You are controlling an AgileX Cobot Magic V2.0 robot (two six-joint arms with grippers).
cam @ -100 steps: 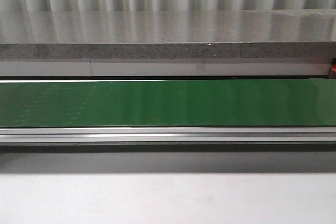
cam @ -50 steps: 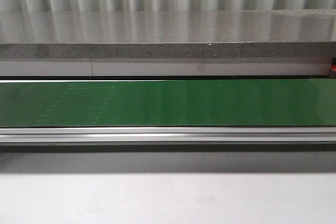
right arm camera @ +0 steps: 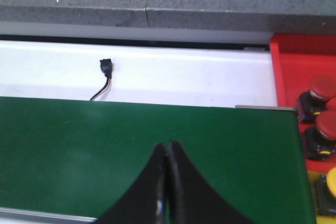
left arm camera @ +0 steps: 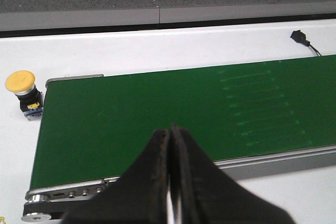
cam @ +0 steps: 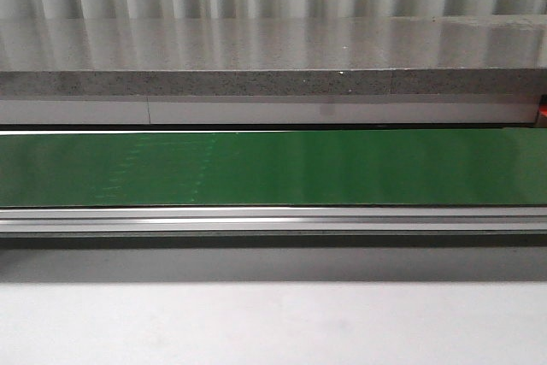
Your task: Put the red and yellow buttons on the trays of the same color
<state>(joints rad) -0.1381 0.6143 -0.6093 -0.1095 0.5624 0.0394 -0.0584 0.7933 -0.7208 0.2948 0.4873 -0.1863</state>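
1. I've got one yellow button (left arm camera: pixel 20 81) in the left wrist view, sitting on the white table (left arm camera: pixel 157 51) just off the end of the green conveyor belt (left arm camera: pixel 157 124), its black base beside the belt's end rail.
2. In the right wrist view, two red buttons (right arm camera: pixel 321 88) sit in the red tray (right arm camera: pixel 294 56) just past the belt's other end; the nearer one (right arm camera: pixel 325 127) is cut by the picture's edge.
3. Another yellow button (right arm camera: pixel 329 182) peeks in below them, mostly cut off; I can't tell what it rests on.
4. The front view shows only bare belt (cam: pixel 273 168), its aluminium rail (cam: pixel 273 220) and the grey stone ledge (cam: pixel 273 83) behind; a sliver of red at the far right edge is too small to name.
5. The belt surface is open along its whole length, with white table beyond it, where a small black cable connector (right arm camera: pixel 106 66) lies.
6. Left gripper (left arm camera: pixel 171 129) hovers over the belt's near edge, jaws pressed together, holding nothing.
7. Right gripper (right arm camera: pixel 167 145) hovers likewise, fingers closed and bare.
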